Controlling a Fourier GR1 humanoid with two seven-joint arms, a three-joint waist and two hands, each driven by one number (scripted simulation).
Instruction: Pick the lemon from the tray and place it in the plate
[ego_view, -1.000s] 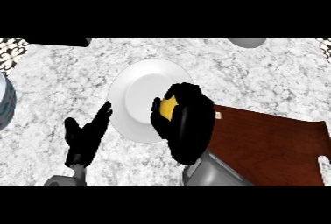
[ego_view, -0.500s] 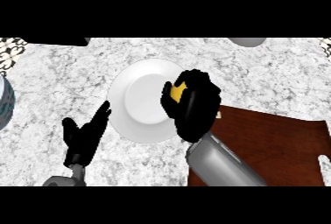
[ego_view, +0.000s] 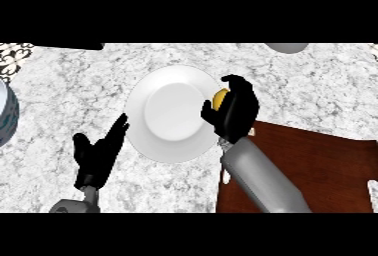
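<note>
Head view is looking steeply down at a marbled white and grey table (ego_view: 310, 85). A white plate (ego_view: 171, 114) is lying flat near the middle of it. The right hand (ego_view: 235, 112) is hanging over the plate's right rim, its forearm (ego_view: 262, 177) coming up from the lower edge across a dark brown tray (ego_view: 325, 170) that is lying at the lower right. The fingers (ego_view: 238, 86) of this hand are curling round a yellow lemon (ego_view: 219, 96), and only a small patch of the fruit is showing between them and the thumb. The lemon is sitting in the hand just at the right edge of the plate, above the rim rather than on the tray; whether it is touching the plate cannot be told.

The left hand (ego_view: 96, 155) is resting at the lower left, just beside the plate's left rim, with its fingers straight and spread, pointing up toward the plate and holding nothing.

A grey round thing (ego_view: 286, 47) is showing at the top edge, and part of a patterned bowl (ego_view: 6, 117) is showing at the left edge.
</note>
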